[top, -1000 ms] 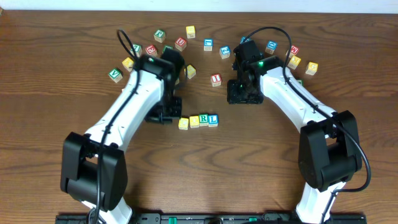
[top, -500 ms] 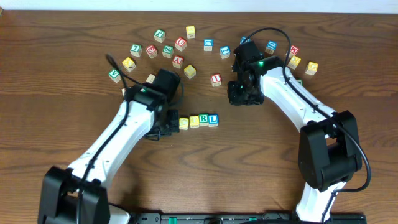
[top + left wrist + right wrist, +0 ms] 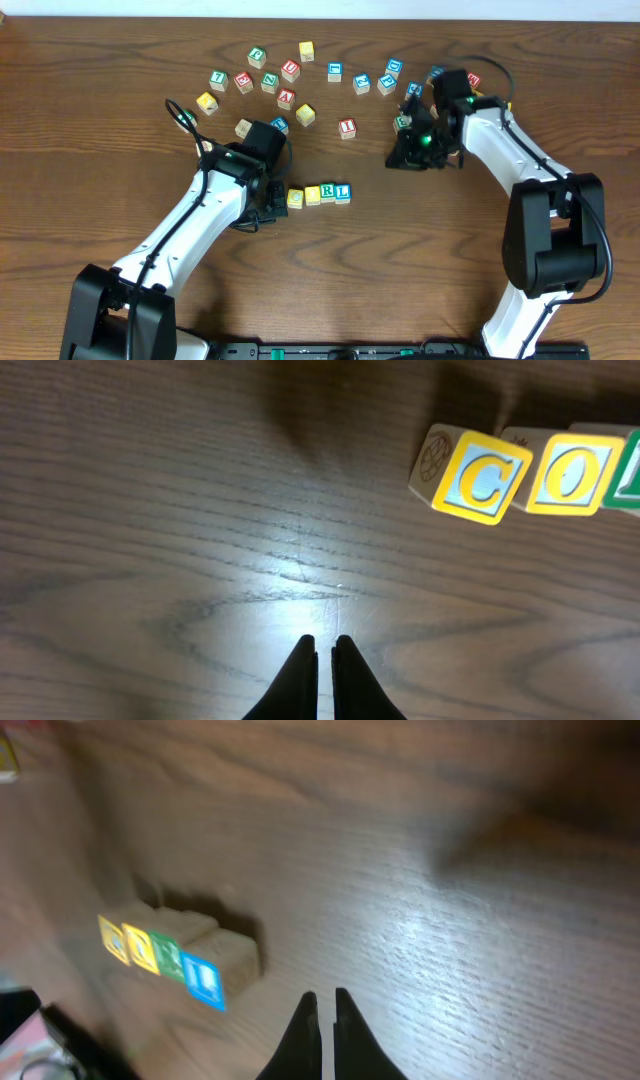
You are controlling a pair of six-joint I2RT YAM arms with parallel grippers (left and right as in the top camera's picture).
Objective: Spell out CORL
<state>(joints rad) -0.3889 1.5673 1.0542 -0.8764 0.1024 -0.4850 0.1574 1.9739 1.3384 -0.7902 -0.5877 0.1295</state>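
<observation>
**Row of four small wooden alphabet cubes lying just below centre of the overhead frame; both arms empty.**

The left gripper sits just left of the row, jaws pinched together on nothing. The right gripper, at upper right of the overhead frame and well apart from the row, is likewise closed and empty. The word looks complete, so the step in hand is probably closing in from both sides to straighten the row. The left arm would do best to close in gently, since the yellow-topped C cube lies near its fingers and a hard push would skew the line. Legible writing: C, then O on the second yellow-topped cube, in the left wrist view; R on the green-lettered cube and L on the blue-lettered cube overhead. The scattered coloured letter cubes along the top of the brown wooden table are small, but some can be read.
</observation>
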